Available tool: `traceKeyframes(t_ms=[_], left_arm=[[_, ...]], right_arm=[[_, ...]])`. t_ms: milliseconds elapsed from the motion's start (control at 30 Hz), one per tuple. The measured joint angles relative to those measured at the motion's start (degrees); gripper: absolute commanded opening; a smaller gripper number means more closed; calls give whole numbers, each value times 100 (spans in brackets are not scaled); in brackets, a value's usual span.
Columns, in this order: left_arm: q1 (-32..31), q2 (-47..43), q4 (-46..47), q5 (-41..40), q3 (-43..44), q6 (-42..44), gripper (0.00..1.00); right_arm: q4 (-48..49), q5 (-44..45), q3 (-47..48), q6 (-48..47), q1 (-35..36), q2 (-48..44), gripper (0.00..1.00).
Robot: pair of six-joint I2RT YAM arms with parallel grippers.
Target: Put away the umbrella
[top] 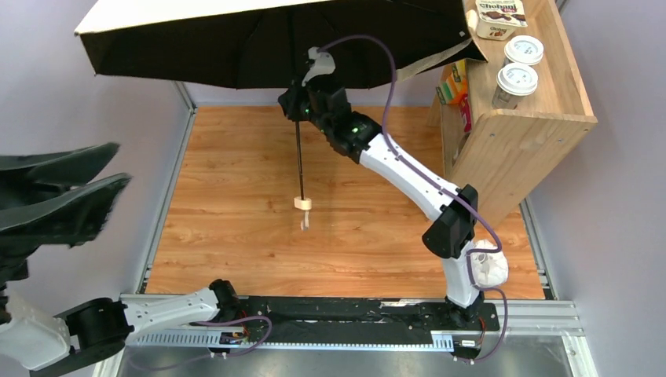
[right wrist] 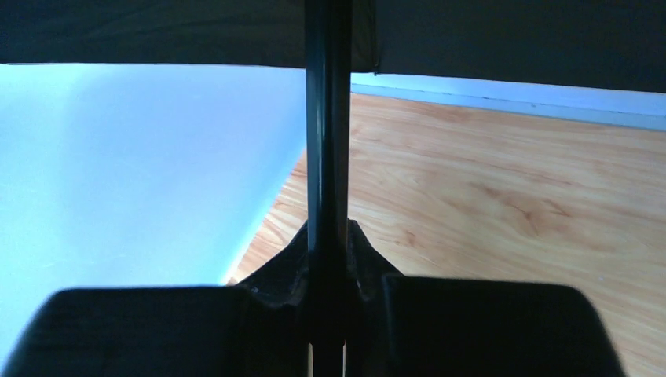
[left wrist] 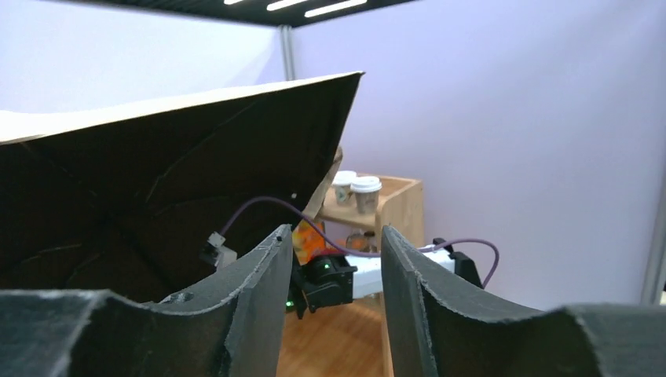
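Note:
The umbrella (top: 236, 39) is spread open above the far side of the table, cream on top and black underneath. Its thin dark shaft (top: 299, 157) hangs down to a small light wooden knob (top: 302, 203). My right gripper (top: 297, 106) is shut on the shaft just under the canopy; in the right wrist view the shaft (right wrist: 326, 141) runs up between the closed fingers of the gripper (right wrist: 327, 236). My left gripper (top: 123, 162) is raised at the far left, open and holding nothing. Its view looks between its open fingers (left wrist: 334, 232) at the canopy's underside (left wrist: 157, 196) and the right gripper (left wrist: 310, 287).
A wooden shelf unit (top: 518, 126) stands at the back right, with two lidded paper cups (top: 518, 78) and a carton (top: 495, 16) on top and snack packs (top: 455, 86) inside. The canopy's edge reaches it. A white lumpy bag (top: 487, 267) sits by the right arm's base.

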Motion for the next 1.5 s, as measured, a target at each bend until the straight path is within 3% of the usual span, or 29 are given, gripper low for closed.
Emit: traceKeyframes(t_ms=[133,333,500,633,867,1033,1133,1400,1500], left_arm=[[0,-358,83,271,-236,-249,56],[0,-822,286,175,-2583,-782,55],[0,-745,188,-326,-4190,-1231,54],[0,-890,98,-1029,-4769,-1443,61],[0,-1165,245,-2059,-5062,-1941,62],[0,-1329,319,-2664,-5571,-2197,57],[0,-1515,369,-2874,-5702,-2124,61],[50,-229,345,-3578,-3679,-1458,59],[778,378,369,-3209,-3473,-1375,50]], right_arm=[[142,-785,-79,435,-267,-199,0],[844,-1751,-953,1357,-310,-660,0],[1545,-2319,-1362,2031,-175,-841,0],[1864,-2500,-1362,2205,-79,-841,0],[2146,-2817,-839,2247,42,-610,0],[2555,-3195,-273,2409,83,-179,0],[2559,-3241,-485,2229,118,-223,0],[1773,-2640,-2376,1115,221,-1047,0],[1464,-2455,-2579,774,221,-1154,0]])
